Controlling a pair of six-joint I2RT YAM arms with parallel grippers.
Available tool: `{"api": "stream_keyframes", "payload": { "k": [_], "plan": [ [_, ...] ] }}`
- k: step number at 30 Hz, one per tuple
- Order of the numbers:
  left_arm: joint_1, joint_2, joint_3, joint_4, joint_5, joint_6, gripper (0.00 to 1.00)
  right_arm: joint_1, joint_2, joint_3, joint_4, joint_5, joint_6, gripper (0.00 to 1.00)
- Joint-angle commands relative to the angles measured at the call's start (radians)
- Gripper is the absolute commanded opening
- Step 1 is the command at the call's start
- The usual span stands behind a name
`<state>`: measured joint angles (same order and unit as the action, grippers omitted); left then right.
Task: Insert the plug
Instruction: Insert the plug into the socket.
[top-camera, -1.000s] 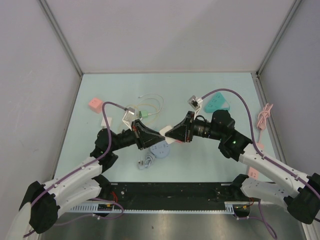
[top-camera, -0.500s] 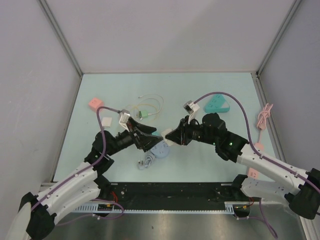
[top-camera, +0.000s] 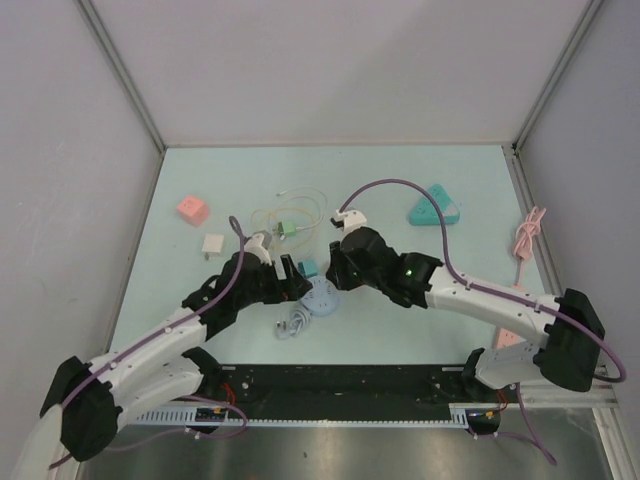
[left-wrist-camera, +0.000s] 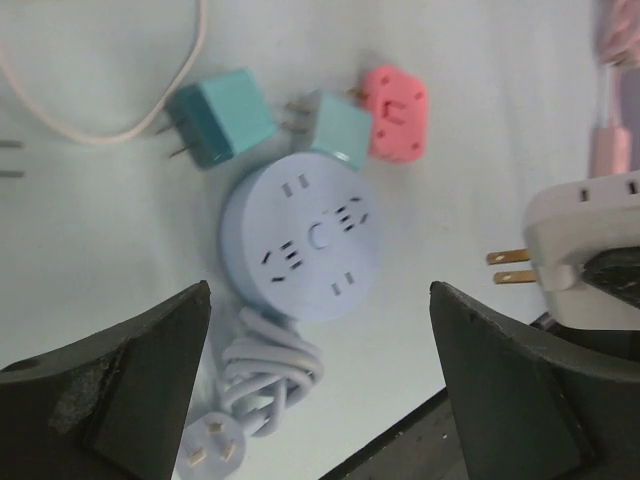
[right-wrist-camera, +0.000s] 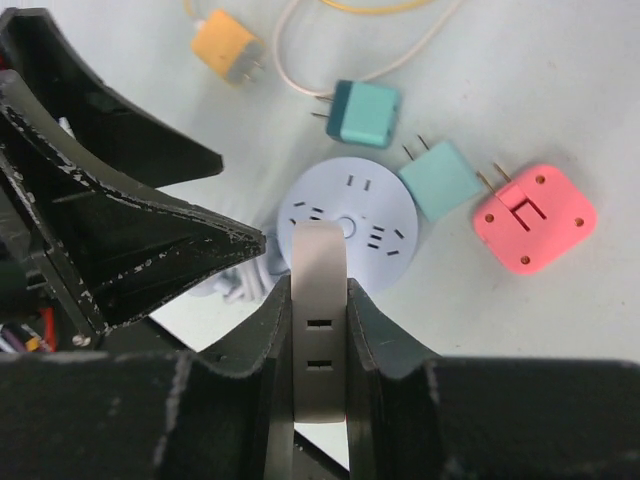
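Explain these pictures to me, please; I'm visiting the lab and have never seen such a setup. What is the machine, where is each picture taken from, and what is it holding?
These are two robot arms bolted at the near edge of a table: the left arm and the right arm. One picture looks down from above. The other two come from small cameras on the wrists, so each shows its own fingers. On the table lie a round pale-blue socket, a teal plug, a second teal plug, a pink adapter, an orange plug and, farther off, a teal triangular socket. The right fingers grip a white plug. The left fingers stand wide open and empty.
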<state>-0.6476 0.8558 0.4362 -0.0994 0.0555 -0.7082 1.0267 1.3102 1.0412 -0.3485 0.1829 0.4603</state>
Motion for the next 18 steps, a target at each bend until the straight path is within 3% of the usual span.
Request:
{"api": "stream_keyframes", "payload": {
  "k": [1,18],
  "plan": [
    [-0.001,0.097,0.073,-0.106,-0.031,-0.039,0.93,0.006,0.075,0.06,-0.041,0.087,0.049,0.0],
    [-0.006,0.371,0.085,-0.029,0.015,-0.057,0.75,-0.025,0.245,0.06,0.051,0.058,0.064,0.0]
  ]
}}
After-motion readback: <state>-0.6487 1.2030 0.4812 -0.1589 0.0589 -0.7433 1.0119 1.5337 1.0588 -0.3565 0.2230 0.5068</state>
